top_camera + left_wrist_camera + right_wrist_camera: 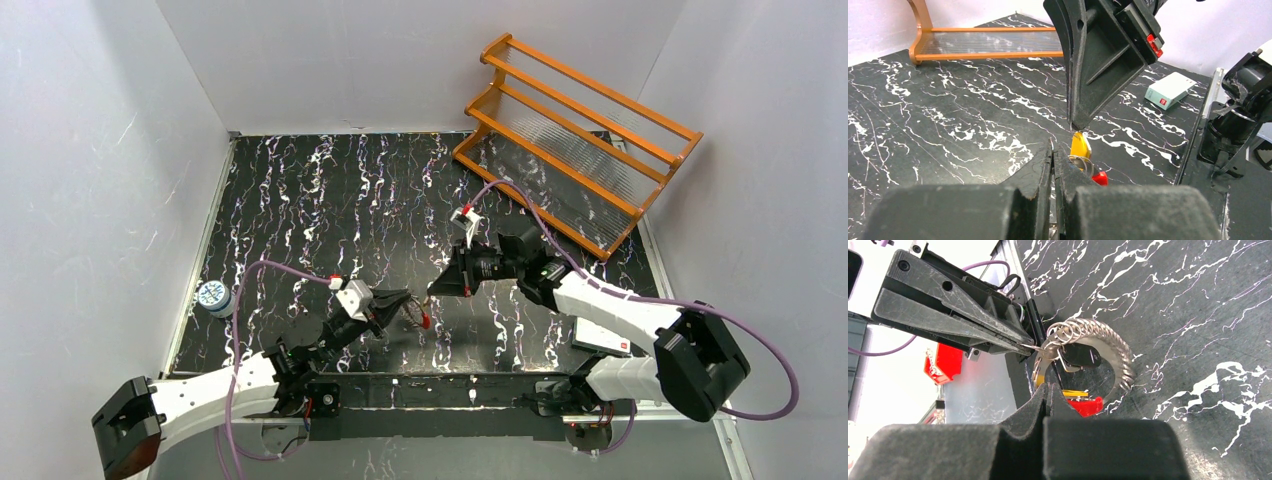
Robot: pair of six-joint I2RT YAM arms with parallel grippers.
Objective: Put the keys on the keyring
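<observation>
Nearest the bases, the left gripper [1024, 344] is closed tight on the wire of the keyring [1113, 347], holding the loop over the table [300, 200] (the red section lies beside the gold key). A dark-headed key [1081, 355] appears to hang on the loop already. Just beyond, the gold key [1080, 145] stands at the loop's edge. The right gripper [1078, 122], jaws pressed together, seems to pinch its top from above. So the step in hand is threading the second key. Next, I judge, the right arm must find the loop's open end and slide the key's hole onto it while the left steadies the ring; the hole is tiny, so alignment matters.
</observation>
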